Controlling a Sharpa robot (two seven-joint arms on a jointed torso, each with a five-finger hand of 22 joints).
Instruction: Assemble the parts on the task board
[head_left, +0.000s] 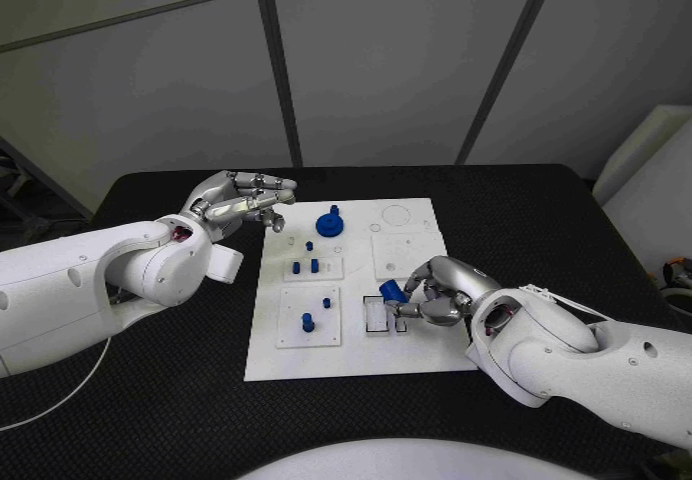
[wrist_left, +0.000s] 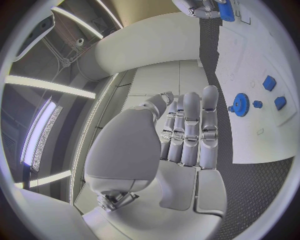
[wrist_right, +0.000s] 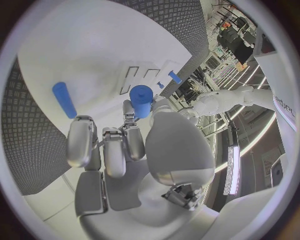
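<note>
Right hand (head_left: 437, 292), nearest the lens, hovers over the board's (head_left: 361, 355) near right part and pinches a blue peg (head_left: 389, 290) between thumb and fingertips. The right wrist view shows the peg (wrist_right: 141, 100) gripped at its lower end with the rest standing clear of the fingers. I judge that leaves the free end ready to go into a socket. The small white block (head_left: 378, 316) just beside the hand on the board looks the likely target, though I cannot tell its opening.

One board lies at the middle of the table (head_left: 173, 400), long side running away from the robot, so both arms can reach it.

Left hand (head_left: 240, 206) is raised off the board's far left corner, empty, with its fingers (wrist_left: 190, 130) stretched out side by side. It touches nothing, and I read it as parked clear so the right hand can work.

One gear (head_left: 330, 222) sits at the board's far end, left of centre, with its hub up.

Counting the small blue pieces in the head view: five pegs in the board's left column, one by the gear, two side by side (head_left: 304, 267), one (head_left: 326, 301) nearer, and one (head_left: 307, 321) nearest. With the held peg that makes six. They appear upright, so probably already seated. The right wrist view also shows a peg lying flat on the board (wrist_right: 64, 99). I cannot match it to any of these.
</note>
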